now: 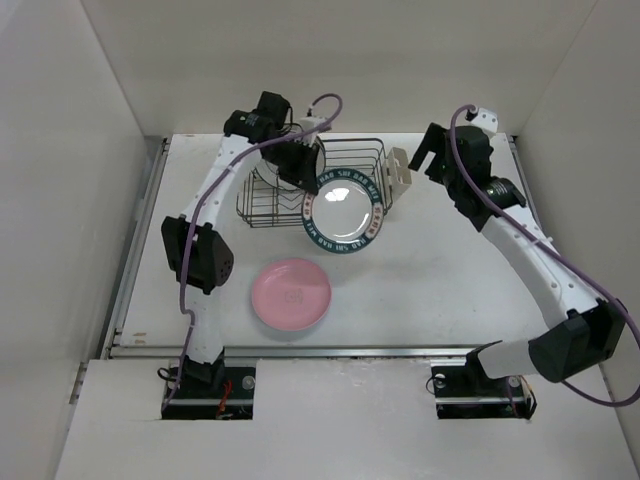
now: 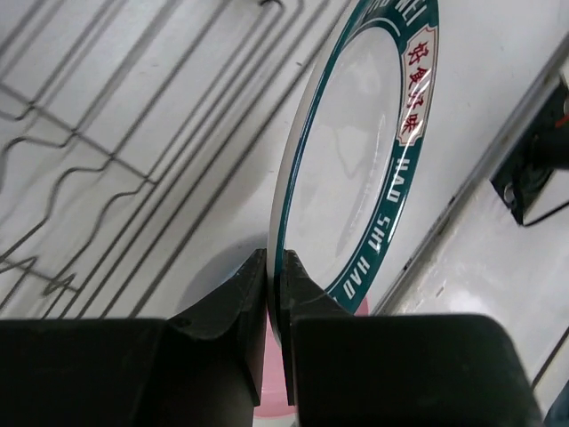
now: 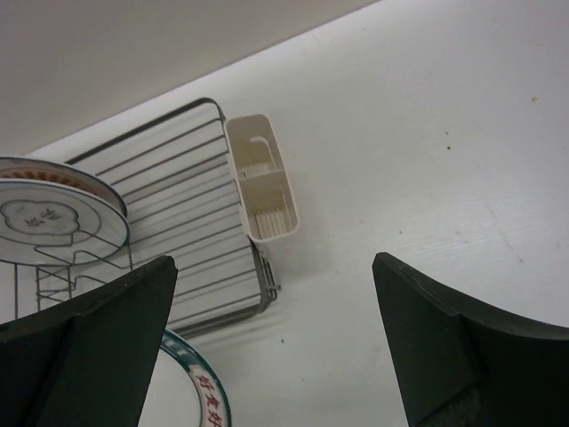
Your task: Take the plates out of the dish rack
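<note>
Green-rimmed plate | we pinch its rim edge-on in the closed left gripper, at the dish rack's near side, likely so it lifts out cleanly | right gripper wide open, empty

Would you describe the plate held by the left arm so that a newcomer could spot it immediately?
Find the wire dish rack at the far middle of the table. At its near side, the left gripper pinches a plate by its rim. Its teal band with white lettering sets it apart from the plain pink plate lying flat nearby.
</note>
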{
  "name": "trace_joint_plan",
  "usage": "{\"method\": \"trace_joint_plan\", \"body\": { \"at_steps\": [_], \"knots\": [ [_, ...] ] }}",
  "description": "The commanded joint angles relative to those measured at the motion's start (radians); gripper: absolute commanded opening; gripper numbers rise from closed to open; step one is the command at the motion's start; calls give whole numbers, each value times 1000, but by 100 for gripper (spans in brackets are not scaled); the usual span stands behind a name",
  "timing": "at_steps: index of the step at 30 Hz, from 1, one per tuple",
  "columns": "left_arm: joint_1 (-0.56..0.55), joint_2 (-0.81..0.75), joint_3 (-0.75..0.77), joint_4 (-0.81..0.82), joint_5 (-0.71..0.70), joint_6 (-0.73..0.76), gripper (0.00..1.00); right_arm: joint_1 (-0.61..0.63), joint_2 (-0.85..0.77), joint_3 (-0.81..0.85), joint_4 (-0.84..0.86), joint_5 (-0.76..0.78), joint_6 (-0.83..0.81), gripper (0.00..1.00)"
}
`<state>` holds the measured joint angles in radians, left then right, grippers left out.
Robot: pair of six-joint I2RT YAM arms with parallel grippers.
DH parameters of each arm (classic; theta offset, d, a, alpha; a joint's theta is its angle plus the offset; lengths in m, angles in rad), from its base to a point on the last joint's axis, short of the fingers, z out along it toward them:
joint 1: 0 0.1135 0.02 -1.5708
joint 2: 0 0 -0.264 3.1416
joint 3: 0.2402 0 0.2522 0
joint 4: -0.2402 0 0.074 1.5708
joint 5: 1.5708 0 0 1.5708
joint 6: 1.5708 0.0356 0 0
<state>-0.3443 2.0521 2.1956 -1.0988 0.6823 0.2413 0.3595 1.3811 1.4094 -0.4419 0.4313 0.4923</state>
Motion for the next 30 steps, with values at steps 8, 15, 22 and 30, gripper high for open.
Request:
{"method": "trace_joint_plan", "body": {
  "at_steps": [8, 15, 22, 30],
  "knots": [
    [-306, 51, -129, 42, -52, 89, 0, 1, -146, -150, -11, 20, 26, 97],
    [-349, 108, -181, 171, -130, 79, 0, 1, -200, -194, -20, 29, 35, 97],
    [-349, 148, -204, 180, -152, 70, 2, 1, -229, -213, -29, 47, 35, 97],
    [-349, 157, -214, 198, -193, 50, 23, 1, -229, -222, -38, 47, 35, 99]
  ]
}}
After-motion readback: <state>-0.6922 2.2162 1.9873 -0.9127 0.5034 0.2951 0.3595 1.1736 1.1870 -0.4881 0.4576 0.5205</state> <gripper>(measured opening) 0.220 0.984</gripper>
